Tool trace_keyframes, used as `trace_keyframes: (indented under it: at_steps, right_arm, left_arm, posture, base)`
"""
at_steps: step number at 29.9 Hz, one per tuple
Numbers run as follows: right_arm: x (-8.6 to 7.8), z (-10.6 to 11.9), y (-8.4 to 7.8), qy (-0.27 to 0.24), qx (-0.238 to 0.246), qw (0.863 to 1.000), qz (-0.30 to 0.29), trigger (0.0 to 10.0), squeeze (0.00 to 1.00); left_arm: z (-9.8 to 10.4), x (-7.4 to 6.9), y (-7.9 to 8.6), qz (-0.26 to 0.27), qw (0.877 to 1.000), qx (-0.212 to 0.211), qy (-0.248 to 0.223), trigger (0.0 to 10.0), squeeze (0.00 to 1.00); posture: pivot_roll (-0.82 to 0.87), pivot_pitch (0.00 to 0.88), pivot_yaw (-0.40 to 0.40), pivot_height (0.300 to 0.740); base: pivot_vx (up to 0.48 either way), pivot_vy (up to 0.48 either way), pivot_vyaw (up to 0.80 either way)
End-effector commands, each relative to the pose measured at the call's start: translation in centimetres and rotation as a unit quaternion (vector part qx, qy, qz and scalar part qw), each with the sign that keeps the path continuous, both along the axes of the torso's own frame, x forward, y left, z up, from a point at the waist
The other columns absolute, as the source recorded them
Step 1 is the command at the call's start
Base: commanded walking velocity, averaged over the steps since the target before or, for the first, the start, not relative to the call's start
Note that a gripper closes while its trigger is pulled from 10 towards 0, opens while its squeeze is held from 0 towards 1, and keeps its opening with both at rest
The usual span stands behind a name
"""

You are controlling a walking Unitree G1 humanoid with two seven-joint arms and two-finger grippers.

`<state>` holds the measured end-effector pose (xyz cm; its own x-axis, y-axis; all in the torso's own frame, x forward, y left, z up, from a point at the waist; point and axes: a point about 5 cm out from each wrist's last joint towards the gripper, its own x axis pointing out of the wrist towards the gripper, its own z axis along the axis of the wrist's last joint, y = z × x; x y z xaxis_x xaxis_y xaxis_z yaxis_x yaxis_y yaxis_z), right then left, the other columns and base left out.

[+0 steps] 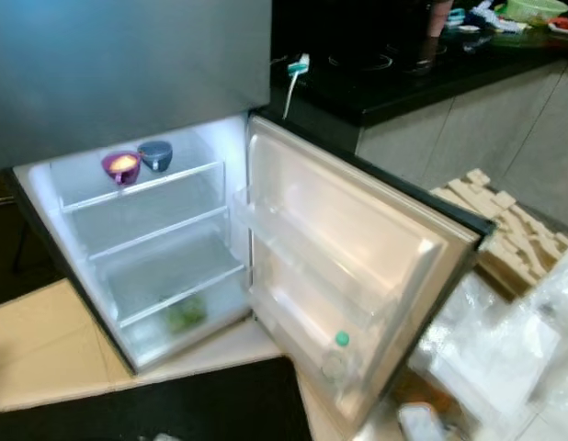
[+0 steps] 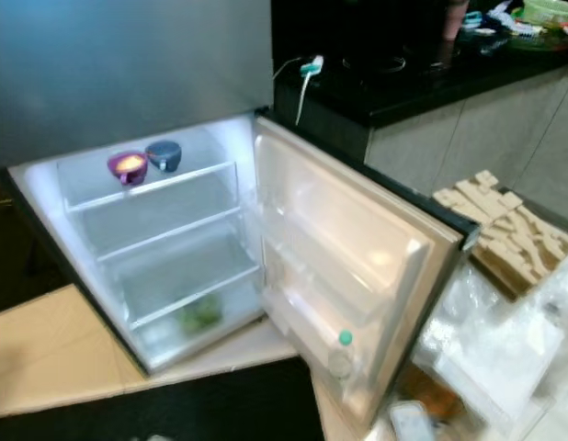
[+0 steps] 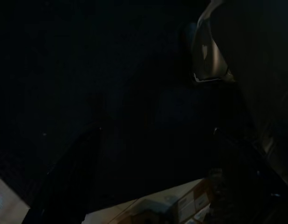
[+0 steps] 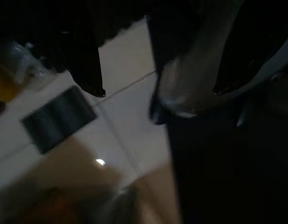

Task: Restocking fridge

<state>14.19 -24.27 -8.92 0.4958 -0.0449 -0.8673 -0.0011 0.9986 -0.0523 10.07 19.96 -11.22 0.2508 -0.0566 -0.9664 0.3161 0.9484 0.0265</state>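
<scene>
The fridge [image 1: 146,248] is seen lit, its door [image 1: 357,266] swung wide open. On its top shelf a purple cup [image 1: 121,166] and a blue cup [image 1: 155,154] are set side by side; something green [image 1: 186,315] is kept at its bottom. A green-capped bottle [image 2: 341,356] is held in its lowest door rack. The right gripper [image 4: 158,79] is seen with fingers parted and nothing held; the left gripper's [image 3: 148,177] state cannot be told in the dark.

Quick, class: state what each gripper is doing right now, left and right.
Left gripper: too dark, cannot be told.
Right gripper: fingers apart, open, holding nothing, above the floor.
</scene>
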Motion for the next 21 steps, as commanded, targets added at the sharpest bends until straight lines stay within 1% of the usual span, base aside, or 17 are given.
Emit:
trace_keyframes:
  at_steps: [1, 2, 3, 5, 6, 7, 8, 9, 11, 13, 14, 15, 19, 21]
  right_arm:
    - [0.3, 0.1, 0.0, -0.012, 0.006, 1.000, -0.011, 10.0, 0.00]
    - [1.4, 0.9, -0.9, -0.048, 0.017, 0.998, -0.036, 10.0, 0.00]
    - [1.8, 1.3, -1.3, -0.064, 0.022, 0.997, -0.047, 10.0, 0.00]
    - [1.8, 1.3, -1.3, -0.064, 0.022, 0.997, -0.047, 10.0, 0.00]
    - [2.2, 1.7, -1.8, -0.079, 0.023, 0.995, -0.058, 10.0, 0.00]
    - [2.7, 2.2, -2.7, -0.098, 0.020, 0.992, -0.077, 10.0, 0.00]
    - [3.2, 2.9, -3.8, -0.119, 0.010, 0.988, -0.101, 10.0, 0.00]
    - [4.0, 4.2, -5.9, -0.161, 0.002, 0.975, -0.150, 10.0, 0.00]
    - [4.0, 4.2, -5.9, -0.161, 0.002, 0.975, -0.150, 10.0, 0.00]
    - [4.6, 5.3, -7.3, -0.192, -0.001, 0.965, -0.180, 10.0, 0.00]
    - [5.0, 6.1, -8.3, -0.210, -0.012, 0.958, -0.193, 10.0, 0.00]
    - [5.0, 6.1, -8.3, -0.210, -0.012, 0.958, -0.193, 10.0, 0.00]
    - [6.1, 8.8, -11.2, -0.258, -0.062, 0.936, -0.233, 10.0, 0.00]
    - [6.5, 9.6, -12.0, -0.274, -0.072, 0.926, -0.249, 10.0, 0.00]
  left_arm:
    - [-0.2, 0.0, -2.0, -0.017, 0.999, -0.029, 0.000, 10.0, 0.00]
    - [-0.2, 0.0, -1.9, -0.015, 0.999, -0.029, -0.001, 10.0, 0.00]
    - [-0.2, 0.0, -1.9, -0.014, 0.999, -0.029, -0.001, 10.0, 0.00]
    - [-0.2, 0.0, -1.9, -0.014, 0.999, -0.029, -0.001, 10.0, 0.00]
    - [-0.2, 0.0, -1.8, -0.014, 0.999, -0.029, -0.001, 10.0, 0.00]
    - [-0.2, 0.0, -1.8, -0.015, 0.999, -0.028, -0.001, 10.0, 0.00]
    - [-0.2, -0.1, -1.8, -0.015, 1.000, -0.028, 0.000, 10.0, 0.00]
    - [-0.2, -0.1, -1.7, -0.015, 1.000, -0.027, 0.001, 10.0, 0.00]
    - [-0.2, -0.1, -1.7, -0.015, 1.000, -0.027, 0.001, 10.0, 0.00]
    - [-0.2, -0.1, -1.7, -0.015, 1.000, -0.027, 0.001, 10.0, 0.00]
    - [-0.2, -0.2, -1.8, -0.016, 0.999, -0.028, 0.002, 10.0, 0.00]
    - [-0.2, -0.2, -1.8, -0.016, 0.999, -0.028, 0.002, 10.0, 0.00]
    - [-0.2, -0.1, -1.8, -0.017, 0.999, -0.029, 0.002, 10.0, 0.00]
    - [-0.2, -0.1, -1.8, -0.017, 0.999, -0.030, 0.001, 10.0, 0.00]
  posture:
    - [0.09, 0.000, -0.019, 0.740]
    - [0.09, 0.000, -0.018, 0.740]
    - [0.09, 0.000, -0.018, 0.740]
    - [0.09, 0.000, -0.018, 0.740]
    - [0.09, 0.000, -0.017, 0.740]
    - [0.09, 0.000, -0.017, 0.740]
    - [0.09, 0.000, -0.019, 0.740]
    - [0.09, 0.000, -0.019, 0.740]
    - [0.09, 0.000, -0.019, 0.740]
    - [0.08, 0.000, -0.021, 0.740]
    - [0.08, 0.000, -0.021, 0.740]
    - [0.08, 0.000, -0.021, 0.740]
    - [0.08, 0.000, -0.022, 0.740]
    - [0.08, 0.000, -0.022, 0.740]
  base:
    - [0.000, 0.000, 0.00]
    - [0.000, 0.000, 0.00]
    - [0.000, 0.000, 0.00]
    - [0.000, 0.000, 0.00]
    - [0.000, 0.000, 0.00]
    - [0.000, 0.000, 0.00]
    - [0.000, 0.000, 0.00]
    - [0.000, 0.000, 0.00]
    - [0.000, 0.000, 0.00]
    - [0.000, 0.000, 0.00]
    - [0.000, 0.000, 0.00]
    - [0.000, 0.000, 0.00]
    - [0.000, 0.000, 0.00]
    - [0.000, 0.000, 0.00]
